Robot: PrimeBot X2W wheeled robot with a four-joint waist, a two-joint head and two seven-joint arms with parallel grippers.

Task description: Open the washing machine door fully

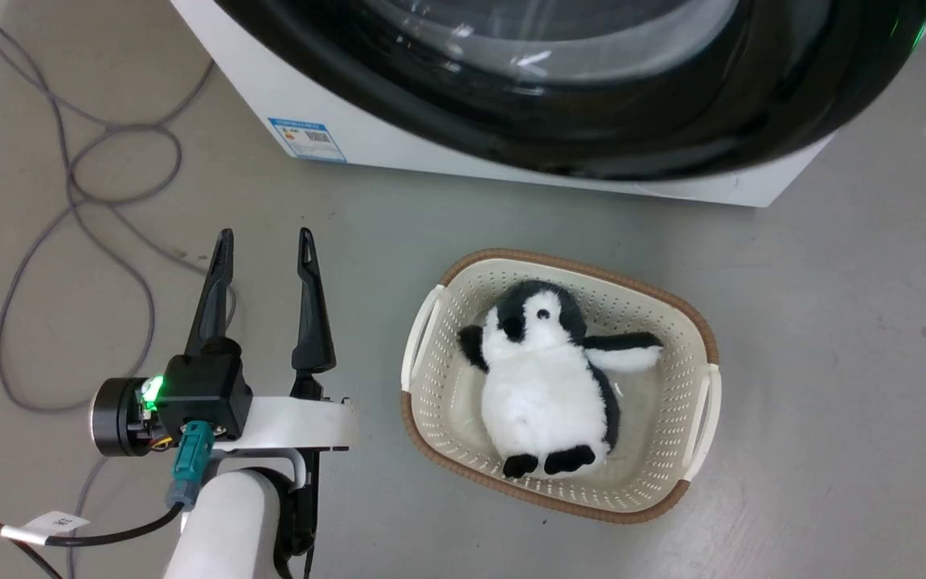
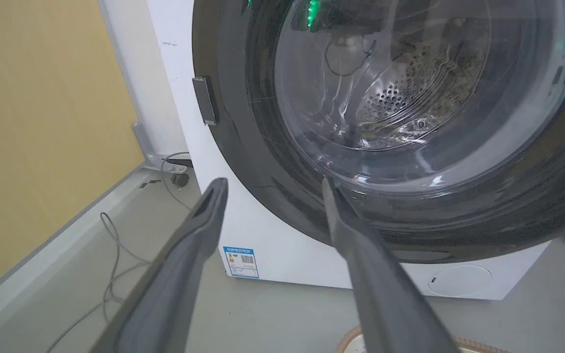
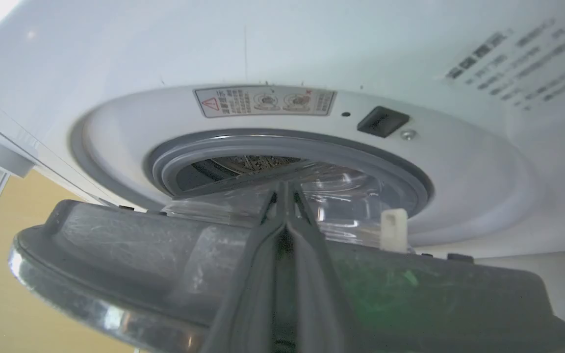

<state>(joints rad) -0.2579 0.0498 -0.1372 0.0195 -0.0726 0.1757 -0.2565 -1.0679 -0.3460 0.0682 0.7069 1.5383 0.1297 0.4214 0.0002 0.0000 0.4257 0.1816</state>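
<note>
The door [image 1: 792,80] sits ajar at 12 o'clock in the head view, partly off the machine [image 1: 366,137]. The right claw [image 3: 285,196], pinched shut and empty, lies against the door's grey inner face, likely to push it wider. The left claw [image 1: 266,235], spread wide at 8 o'clock, hangs clear of the swing.
</note>
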